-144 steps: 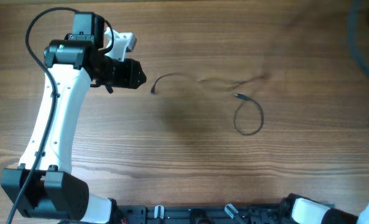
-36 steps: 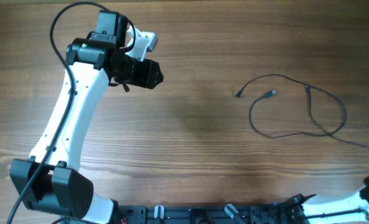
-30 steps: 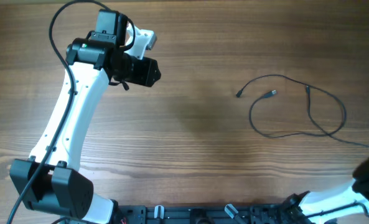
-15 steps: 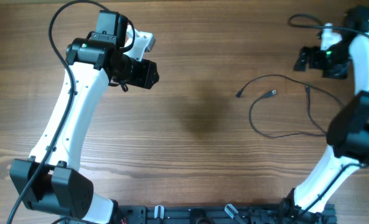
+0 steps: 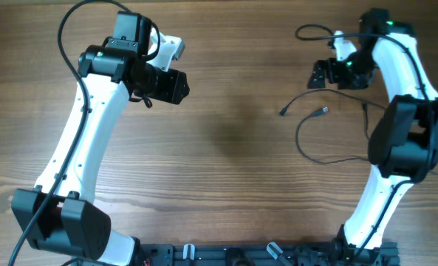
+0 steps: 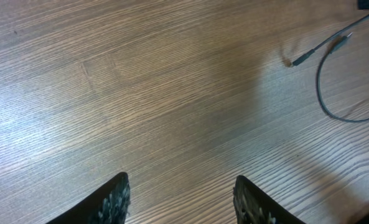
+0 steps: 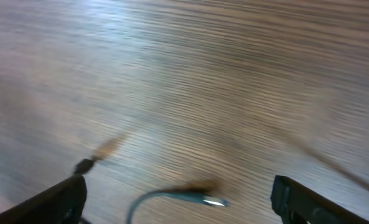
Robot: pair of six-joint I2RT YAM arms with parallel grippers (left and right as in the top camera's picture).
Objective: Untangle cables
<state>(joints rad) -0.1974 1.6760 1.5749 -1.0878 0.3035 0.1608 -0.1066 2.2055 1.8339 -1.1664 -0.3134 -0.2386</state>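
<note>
The cables (image 5: 329, 92) are thin dark wires in loose loops on the wooden table, right of centre, with a silvery plug (image 5: 323, 111) inside the loop. My right gripper (image 5: 318, 74) hovers open just above them. In the blurred right wrist view, the plug (image 7: 212, 200) lies on the table between the wide-apart jaws of the right gripper (image 7: 179, 186), and another wire end (image 7: 84, 165) lies near the left finger. My left gripper (image 5: 180, 86) is far to the left, open and empty (image 6: 181, 180). A cable end (image 6: 294, 61) and a loop (image 6: 324, 102) show in its top right corner.
A thicker black cable (image 5: 311, 31) wired to the right arm arcs over the table's far right. The right arm's white links (image 5: 399, 74) cover part of the cables' right side. Both arm bases stand at the front edge (image 5: 270, 251).
The right arm swung in from the lower right to the far right and then left, over the cables. The left arm barely moved. Since the oldest frame the cables lie farther right in wider loops.
</note>
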